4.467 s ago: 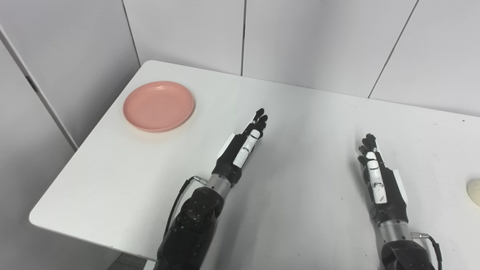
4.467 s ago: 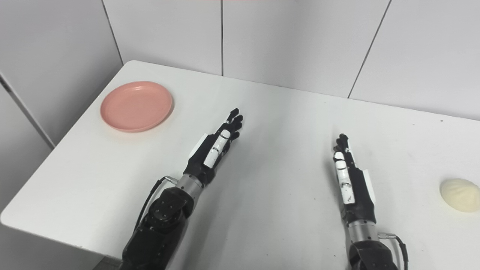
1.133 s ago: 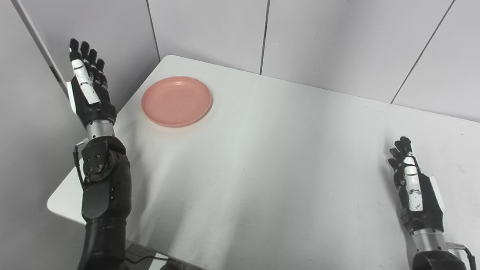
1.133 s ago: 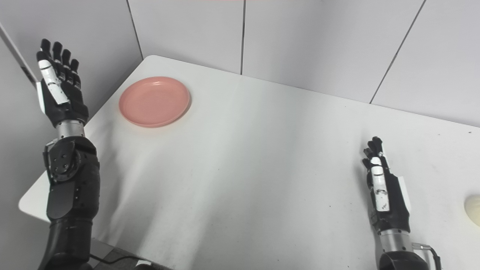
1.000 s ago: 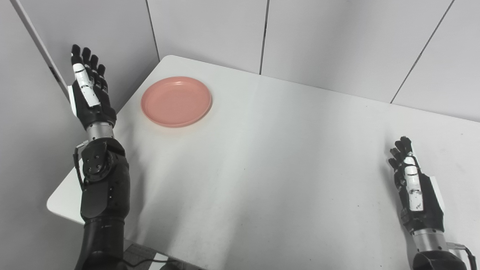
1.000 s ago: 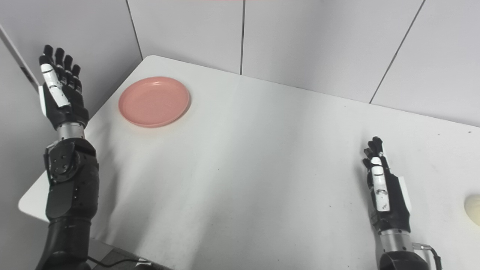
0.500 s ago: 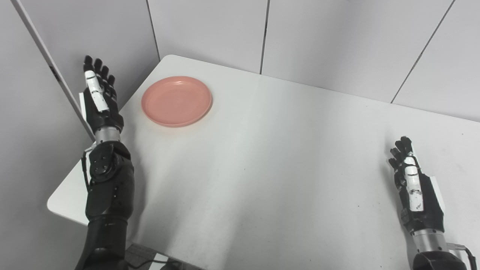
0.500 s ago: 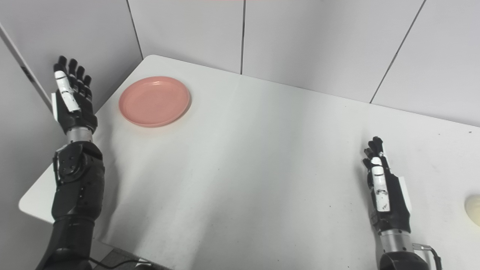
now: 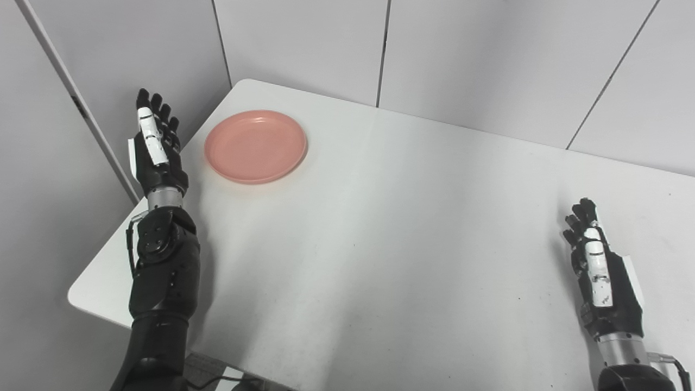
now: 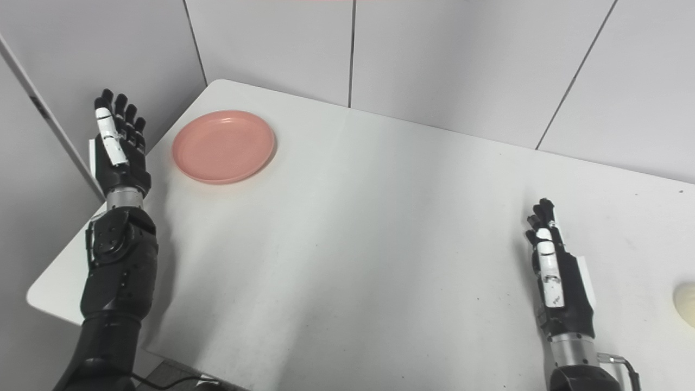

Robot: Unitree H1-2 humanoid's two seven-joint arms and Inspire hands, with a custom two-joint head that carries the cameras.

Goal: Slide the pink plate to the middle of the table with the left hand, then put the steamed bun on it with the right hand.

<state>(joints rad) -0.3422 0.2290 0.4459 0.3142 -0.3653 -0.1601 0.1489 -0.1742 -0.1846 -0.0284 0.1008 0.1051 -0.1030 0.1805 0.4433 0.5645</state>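
Observation:
The pink plate lies empty near the far left corner of the white table. My left hand is open and upright at the table's left edge, just left of the plate and apart from it. My right hand is open, fingers straight, resting near the front right of the table. The steamed bun shows only in the right eye view, cut by the right edge, to the right of my right hand.
Grey wall panels stand behind the table and along its left side, close to my left hand. The table's left edge and rounded front left corner are near my left forearm.
My left hand has moved right and down toward the plate's left side over the last second. The right hand, plate and bun have not moved.

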